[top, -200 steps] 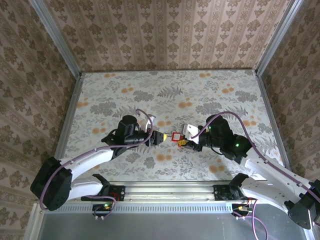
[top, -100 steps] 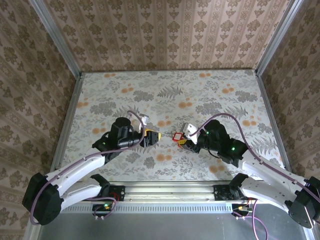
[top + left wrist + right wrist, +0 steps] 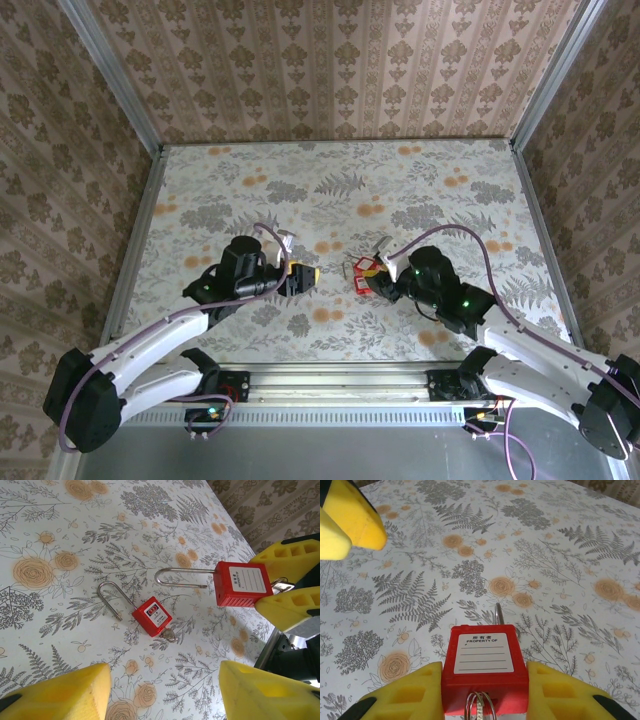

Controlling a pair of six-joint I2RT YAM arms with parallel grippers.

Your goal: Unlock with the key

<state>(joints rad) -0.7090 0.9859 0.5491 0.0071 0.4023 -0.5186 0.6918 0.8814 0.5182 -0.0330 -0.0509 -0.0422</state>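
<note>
Left fingers (image 3: 302, 274) spread wide, empty, well above the table (image 3: 200, 180). Between the arms a red padlock (image 3: 151, 616) lies flat, shackle open. Right fingers (image 3: 376, 285) clamp a second red padlock (image 3: 240, 584) by its body, key ring (image 3: 479, 707) at its base; key possibly inserted, hidden from view.

Underfoot of everything, a worktop (image 3: 300, 180) spread with a pale sheet printed in grey ferns, leafy sprays and small orange blooms. Closed in on three sides by walls (image 3: 330, 70) papered in brown-beige damask, set in vertical stripes. Framed at the far corners by two slanting aluminium posts (image 3: 112, 75) (image 3: 558, 70), with thin metal edging along the worktop's left, right and far sides. Bounded at the near edge by a silver slotted rail (image 3: 340, 385), and beyond that by a flat grey panel (image 3: 330, 455). Up close, the same fern-and-rose print, matte and lying smooth.
</note>
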